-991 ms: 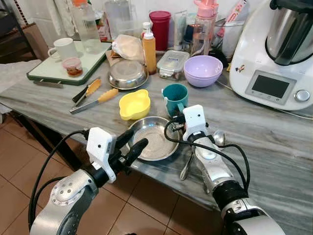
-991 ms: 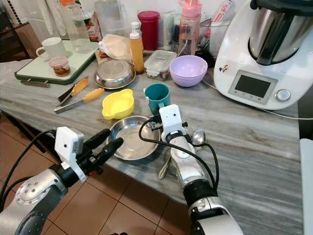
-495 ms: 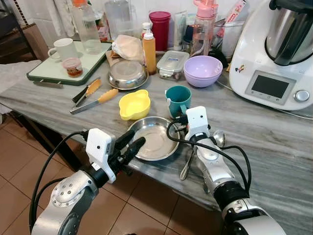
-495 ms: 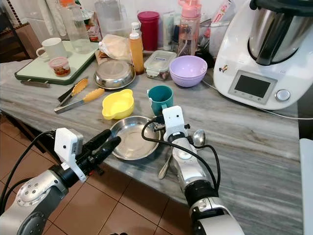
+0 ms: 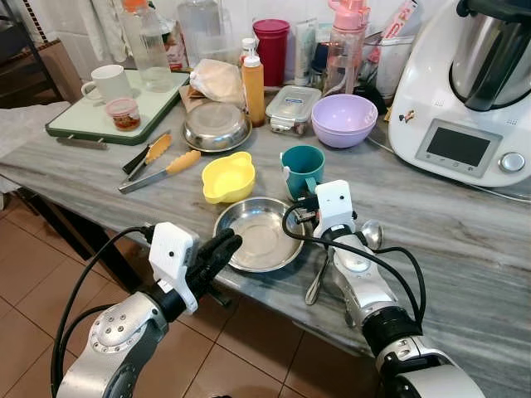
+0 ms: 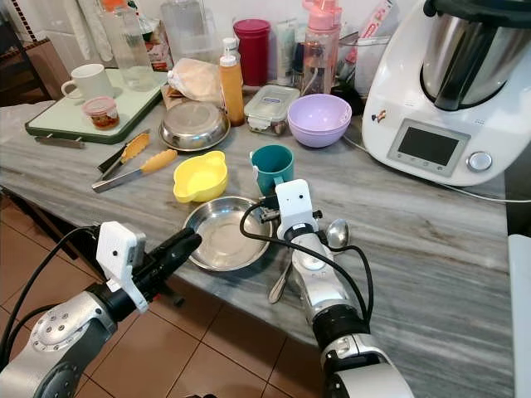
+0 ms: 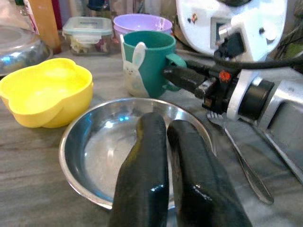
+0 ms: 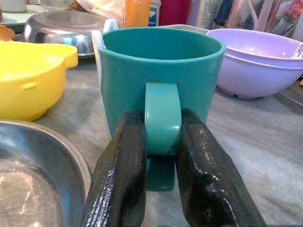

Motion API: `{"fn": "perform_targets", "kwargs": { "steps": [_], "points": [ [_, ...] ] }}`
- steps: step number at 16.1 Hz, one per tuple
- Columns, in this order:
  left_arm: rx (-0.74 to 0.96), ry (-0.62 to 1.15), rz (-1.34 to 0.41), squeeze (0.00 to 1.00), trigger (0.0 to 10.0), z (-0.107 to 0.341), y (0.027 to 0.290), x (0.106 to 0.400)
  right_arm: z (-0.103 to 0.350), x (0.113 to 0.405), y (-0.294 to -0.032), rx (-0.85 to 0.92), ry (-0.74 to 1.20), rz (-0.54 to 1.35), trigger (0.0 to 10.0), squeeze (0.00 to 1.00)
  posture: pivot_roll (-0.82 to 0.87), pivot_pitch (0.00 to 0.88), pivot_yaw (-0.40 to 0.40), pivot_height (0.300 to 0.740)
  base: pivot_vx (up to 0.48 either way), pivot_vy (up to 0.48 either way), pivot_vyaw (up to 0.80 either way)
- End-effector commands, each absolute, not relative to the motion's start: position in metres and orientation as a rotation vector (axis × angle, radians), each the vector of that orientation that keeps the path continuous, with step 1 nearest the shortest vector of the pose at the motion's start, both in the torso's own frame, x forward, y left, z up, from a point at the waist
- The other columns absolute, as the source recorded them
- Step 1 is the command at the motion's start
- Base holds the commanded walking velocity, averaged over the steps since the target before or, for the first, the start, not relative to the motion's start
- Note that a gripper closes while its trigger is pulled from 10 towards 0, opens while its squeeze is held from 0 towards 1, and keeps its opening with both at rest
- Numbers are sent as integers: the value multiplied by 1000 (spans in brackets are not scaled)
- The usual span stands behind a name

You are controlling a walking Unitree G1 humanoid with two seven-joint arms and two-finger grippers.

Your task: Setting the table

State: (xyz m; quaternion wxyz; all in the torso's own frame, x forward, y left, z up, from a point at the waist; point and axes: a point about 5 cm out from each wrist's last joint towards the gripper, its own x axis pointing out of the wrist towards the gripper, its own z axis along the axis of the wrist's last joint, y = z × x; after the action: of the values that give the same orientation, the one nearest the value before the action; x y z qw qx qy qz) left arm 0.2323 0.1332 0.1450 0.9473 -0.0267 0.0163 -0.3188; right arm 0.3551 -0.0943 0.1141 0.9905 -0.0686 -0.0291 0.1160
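R wrist cam shows me right end effector clamping cup handle; left end effector closed, empty, over steel plate by yellow bowl.

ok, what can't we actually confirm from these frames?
- Teal mug contents: the wrist views look at it side-on, the head views are too shallow to see its bottom.
- Spoon handle: the right arm covers part of it in the head views.
- Kitchen machine: top cut off by the frame edge.
- Lidded container contents: too small to identify.
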Motion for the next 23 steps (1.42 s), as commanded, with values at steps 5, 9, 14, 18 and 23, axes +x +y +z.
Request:
{"fn": "perform_targets", "kwargs": {
  "steps": [5,9,14,18,23],
  "points": [
    [-46,41,-612,1000,10000,142,137,233,121,357,-85,-84,-78,262,10000,1000,-80,50,72,740,0,0,0],
    [-35,41,-618,1000,10000,141,134,231,122,356,-85,-77,-83,267,10000,1000,-79,50,73,740,0,0,0],
    [-31,43,-616,1000,10000,140,133,230,126,357,-86,-134,-118,250,10000,1000,-79,54,75,740,0,0,0],
    [-26,44,-616,1000,10000,140,132,230,123,356,-84,-108,-103,269,0,0,-78,56,79,740,0,0,0],
    [-13,45,-612,1000,10000,140,132,230,114,354,-81,-98,-52,273,4784,0,-77,59,82,740,0,0,0]
  ]
}}
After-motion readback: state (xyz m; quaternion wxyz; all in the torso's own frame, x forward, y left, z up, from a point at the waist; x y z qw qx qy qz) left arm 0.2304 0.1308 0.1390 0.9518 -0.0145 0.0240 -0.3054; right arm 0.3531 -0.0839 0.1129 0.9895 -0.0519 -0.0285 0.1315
